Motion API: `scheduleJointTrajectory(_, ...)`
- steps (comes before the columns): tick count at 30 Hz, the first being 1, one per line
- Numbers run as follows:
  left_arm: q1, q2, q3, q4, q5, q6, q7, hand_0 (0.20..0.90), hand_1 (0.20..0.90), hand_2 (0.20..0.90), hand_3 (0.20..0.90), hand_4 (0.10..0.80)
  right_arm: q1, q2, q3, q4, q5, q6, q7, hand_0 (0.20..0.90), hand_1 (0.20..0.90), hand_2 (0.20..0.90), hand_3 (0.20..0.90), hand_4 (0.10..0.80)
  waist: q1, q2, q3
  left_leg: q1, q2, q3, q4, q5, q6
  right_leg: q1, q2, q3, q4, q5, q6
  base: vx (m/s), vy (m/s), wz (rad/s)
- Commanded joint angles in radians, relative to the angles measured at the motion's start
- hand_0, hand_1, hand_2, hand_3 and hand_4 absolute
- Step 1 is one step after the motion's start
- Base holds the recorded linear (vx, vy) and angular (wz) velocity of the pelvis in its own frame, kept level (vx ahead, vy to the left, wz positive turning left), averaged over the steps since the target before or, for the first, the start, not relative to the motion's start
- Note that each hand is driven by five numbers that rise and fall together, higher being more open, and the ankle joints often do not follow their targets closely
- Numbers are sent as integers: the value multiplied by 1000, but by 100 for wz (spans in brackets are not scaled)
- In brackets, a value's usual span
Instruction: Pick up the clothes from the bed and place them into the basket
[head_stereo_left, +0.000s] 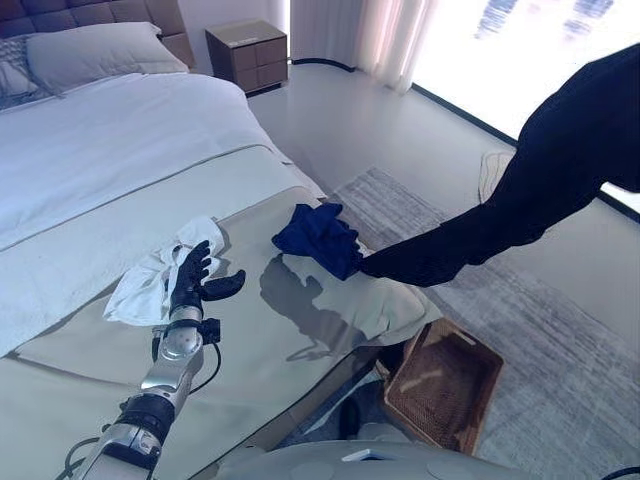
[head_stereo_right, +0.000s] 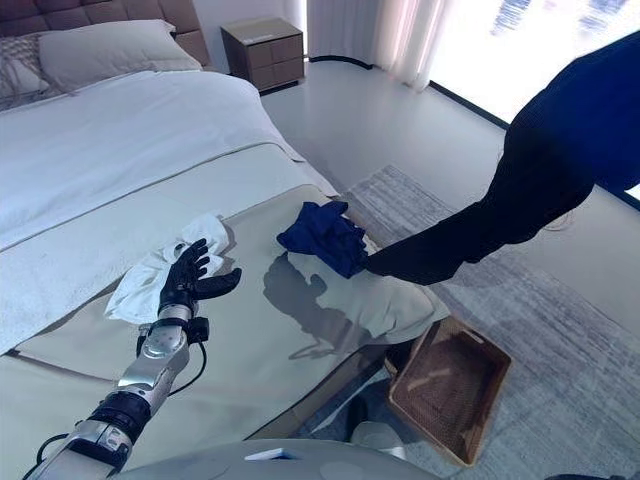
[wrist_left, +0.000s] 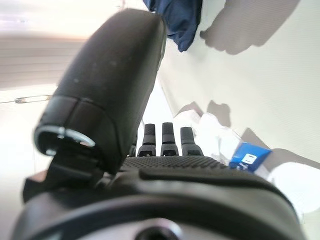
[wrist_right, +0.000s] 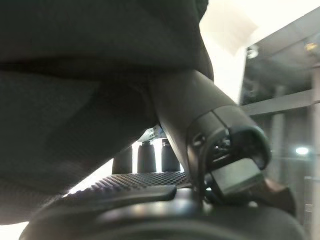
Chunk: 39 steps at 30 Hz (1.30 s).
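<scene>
- The basket (head_stereo_left: 445, 380) stands on the floor at the bed's (head_stereo_right: 120, 140) near corner. It looks empty, so I judge the task to be at its first pick-up.
- The left robot hand (head_stereo_left: 190, 280) hovers above the bed with its fingers straight and spread and its thumb out to the side. It is above a white cloth (head_stereo_left: 135, 290) and grips nothing.
- The next move likely calls for swinging the dark garment in the right hand over to the basket.
- The right robot hand (wrist_right: 150, 185) shows only in its wrist view, with dark fabric hanging close over it. It holds that fabric.
- A blue cloth (head_stereo_left: 318, 238) lies crumpled farther on, near the bed's edge.
- A dark garment hangs in from the right, with its tip at the blue cloth. The right robot hand holds it.
</scene>
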Motion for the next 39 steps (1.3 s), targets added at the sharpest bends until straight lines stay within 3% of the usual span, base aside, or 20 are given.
scheduleJointTrajectory(1,-130,7,33,-37,54,-101,48,900,900,900,900,800,-58,-65,-134,-103,-44,-186,-73,300,300,300,200,100,-8,0,-36,-47,41,-87,106,-75,-39,99,8,-23,88,-133,11,-11,41,-25)
scheduleJointTrajectory(9,-119,5,19,-1,57,-109,47,900,900,900,900,800,22,-37,-190,-122,-37,-161,-17,300,300,300,200,100,-27,24,-55,17,20,-79,23,-83,-27,107,-2,0,55,-115,36,39,32,-8)
scheduleJointTrajectory(13,-97,3,36,-9,76,-109,25,900,900,900,900,800,72,-5,-188,-153,-46,-78,92,300,300,300,200,100,-34,25,-59,33,15,-68,6,-86,-21,106,3,15,40,-106,40,27,9,-10)
scheduleJointTrajectory(18,-85,2,40,-27,87,-104,0,900,900,900,900,800,117,39,-171,-156,-73,-46,145,300,300,300,200,100,-34,20,-60,41,15,-59,-2,-88,-15,105,9,24,24,-95,41,-2,-5,-2)
scheduleJointTrajectory(32,-99,-7,41,-48,81,-110,2,900,900,900,900,800,291,218,-236,-147,-127,8,83,300,300,300,200,100,-80,41,-32,57,23,-15,-18,-87,-12,78,22,56,20,-79,45,-11,2,-4)
scheduleJointTrajectory(39,-103,-2,46,-100,74,-104,26,900,900,900,900,800,381,285,-261,-45,-191,13,52,300,300,300,200,100,-100,60,-8,48,29,8,-1,-95,-14,52,21,66,33,-80,44,-32,-9,-8)
